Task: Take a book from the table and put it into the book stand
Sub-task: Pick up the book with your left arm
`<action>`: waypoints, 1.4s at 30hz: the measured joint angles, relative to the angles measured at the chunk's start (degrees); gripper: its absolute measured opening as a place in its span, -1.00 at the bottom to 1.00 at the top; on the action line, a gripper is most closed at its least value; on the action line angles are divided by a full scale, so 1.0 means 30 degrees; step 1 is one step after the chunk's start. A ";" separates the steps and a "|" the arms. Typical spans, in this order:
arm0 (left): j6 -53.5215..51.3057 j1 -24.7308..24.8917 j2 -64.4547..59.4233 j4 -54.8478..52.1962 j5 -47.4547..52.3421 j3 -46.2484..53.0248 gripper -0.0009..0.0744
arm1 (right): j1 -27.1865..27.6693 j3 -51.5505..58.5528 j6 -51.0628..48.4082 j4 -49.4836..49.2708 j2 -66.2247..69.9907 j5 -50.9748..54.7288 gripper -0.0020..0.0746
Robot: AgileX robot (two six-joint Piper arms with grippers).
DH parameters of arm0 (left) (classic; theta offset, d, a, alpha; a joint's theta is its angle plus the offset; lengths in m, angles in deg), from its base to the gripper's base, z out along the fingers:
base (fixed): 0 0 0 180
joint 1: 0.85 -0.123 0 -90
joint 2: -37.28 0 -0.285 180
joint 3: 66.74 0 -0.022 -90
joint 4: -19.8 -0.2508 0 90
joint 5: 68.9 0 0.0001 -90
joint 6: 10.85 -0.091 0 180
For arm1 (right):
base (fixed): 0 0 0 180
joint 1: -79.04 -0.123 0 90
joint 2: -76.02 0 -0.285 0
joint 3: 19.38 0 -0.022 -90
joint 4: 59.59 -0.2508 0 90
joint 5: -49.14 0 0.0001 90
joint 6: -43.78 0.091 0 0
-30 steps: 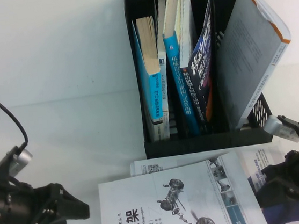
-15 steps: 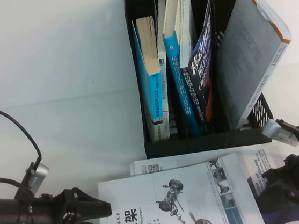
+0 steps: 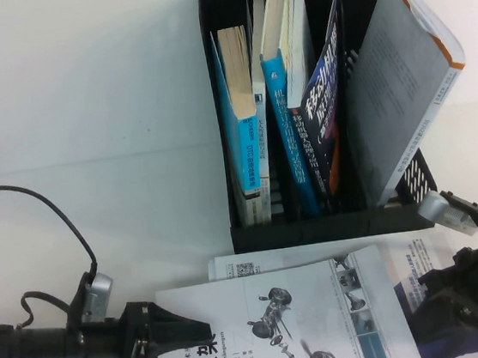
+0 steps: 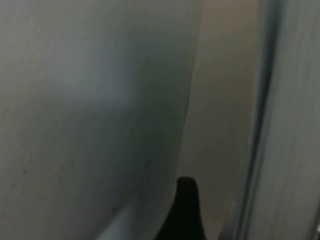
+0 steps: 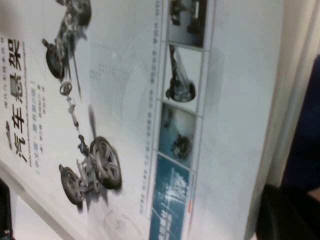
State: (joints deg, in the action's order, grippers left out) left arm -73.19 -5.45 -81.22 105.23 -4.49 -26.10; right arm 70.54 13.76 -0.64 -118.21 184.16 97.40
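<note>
Now left end effector [image 3: 192,335] at book [image 3: 323,308] edge, right end effector [image 3: 446,293] beside; grip state unclear, second book [image 3: 430,261] beneath.

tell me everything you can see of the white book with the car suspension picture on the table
The white paperback with grey suspension parts and black Chinese title lies flat, cover up, on the white table before the black slotted book stand, atop another white book. A strip of small photos runs along its edge. The left gripper reaches its left edge; the right gripper hovers beside its right edge.
</note>
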 joint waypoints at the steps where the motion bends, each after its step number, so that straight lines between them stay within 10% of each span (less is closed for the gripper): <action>1: 0.0266 0.0044 -0.0150 0.0122 0.0053 0.0000 0.47 | 0.0000 0.0000 0.0000 -0.0011 0.0000 0.0000 -0.96; 8: 0.0414 -0.0038 -0.0297 0.0295 0.0651 -0.0037 -0.69 | 0.0000 0.0000 -0.0047 -0.0110 0.0000 0.0000 -0.96; 42: 0.7212 -0.0004 1.2328 -0.4284 -0.1645 -0.1214 -0.68 | -0.0084 0.0000 0.2372 0.2956 -1.1291 -0.3851 -0.96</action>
State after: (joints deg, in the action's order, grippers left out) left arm -51.55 -5.46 -44.23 92.38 -9.43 -29.74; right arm 70.29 13.76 6.47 -109.34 150.29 85.85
